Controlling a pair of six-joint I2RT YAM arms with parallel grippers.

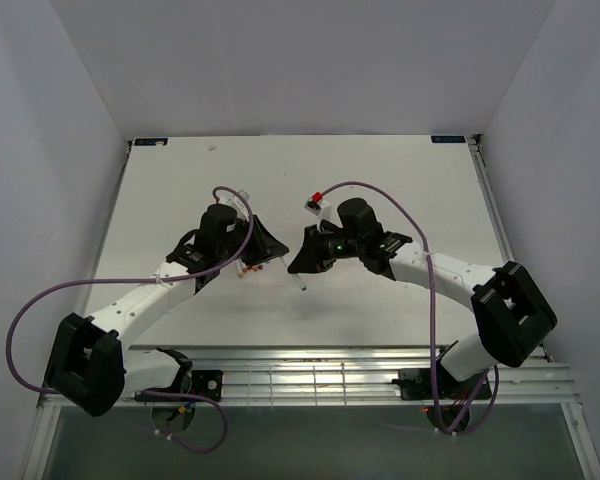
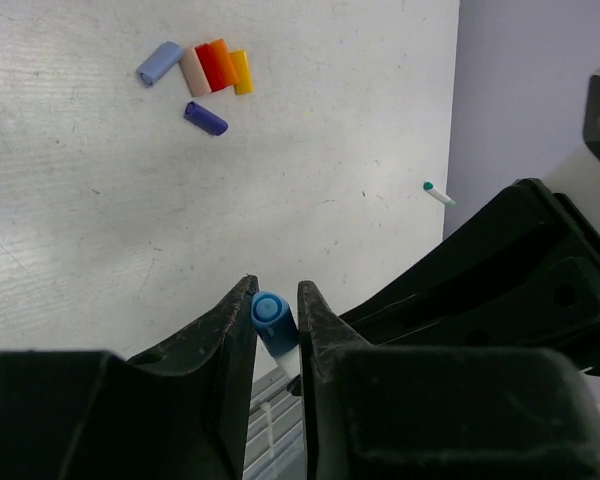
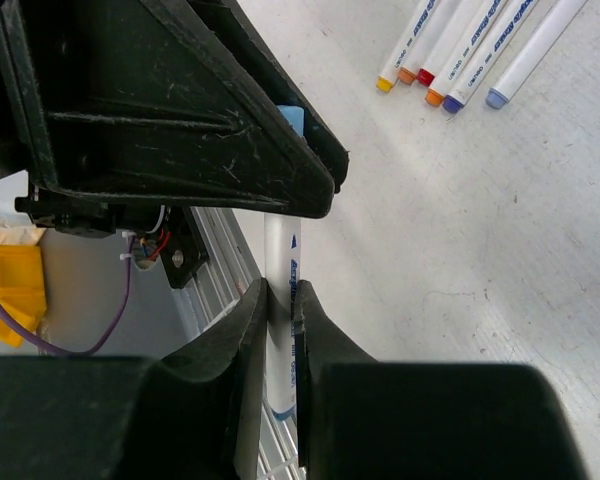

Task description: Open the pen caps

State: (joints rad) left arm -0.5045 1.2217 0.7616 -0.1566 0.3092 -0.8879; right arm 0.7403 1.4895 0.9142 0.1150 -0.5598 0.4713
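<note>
Where tools meet mid-table (image 1: 380, 170), left tool (image 2: 276, 292) clamps blue cap (image 2: 272, 318), cap end facing lens; right tool (image 3: 280, 292) clenched on white pen barrel (image 3: 278, 250), long axis 6-to-12 o'clock, capped end at 12; loose caps (image 2: 215, 68) lie on table, 11 o'clock in left wrist view.

Top: fixed, high, behind bases, looking down on whole table (image 1: 380, 170). Left wrist: close, low, cap (image 2: 272, 318) at 6 o'clock. Right wrist: close, sighting along pen (image 3: 280, 290) toward 12 o'clock. Wrist views share cap; top shows pen centrally.
</note>
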